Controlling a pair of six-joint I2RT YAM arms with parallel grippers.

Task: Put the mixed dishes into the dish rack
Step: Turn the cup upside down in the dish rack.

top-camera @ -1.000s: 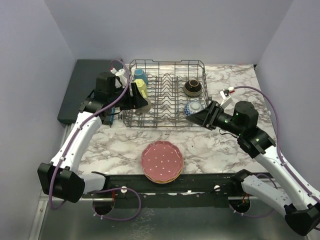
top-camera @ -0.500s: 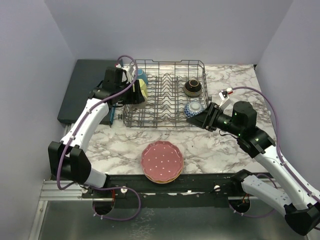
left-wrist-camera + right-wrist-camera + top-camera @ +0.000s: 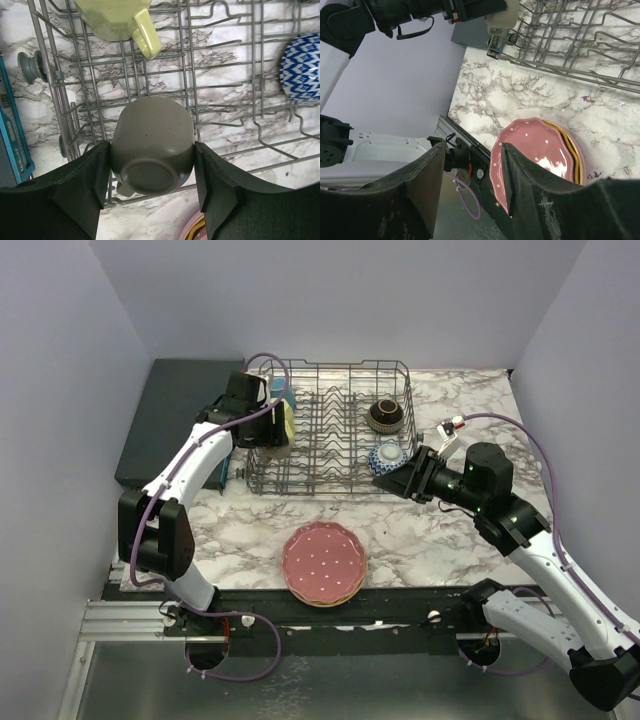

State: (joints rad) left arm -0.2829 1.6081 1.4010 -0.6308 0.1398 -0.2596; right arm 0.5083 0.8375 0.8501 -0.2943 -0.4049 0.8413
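I have the olive-grey mug (image 3: 152, 145) clamped base-up in the left gripper (image 3: 152, 167), over the 9 o'clock end of the dish rack (image 3: 340, 363), just at 6 o'clock of the yellow mug (image 3: 112, 17); whether its mouth already rests on the wires I cannot tell. My plan is to lower straight down, keep it mouth-down, stay off the yellow mug's handle, and let go only once the wires take the weight. The left arm reaches far forward, wrist bent down over the rack; the right arm angles toward 10 o'clock, and the right gripper (image 3: 472, 165) hangs empty, jaws apart, at the rack's 4 o'clock corner; the pink plate (image 3: 323, 560) waits at 6 o'clock.
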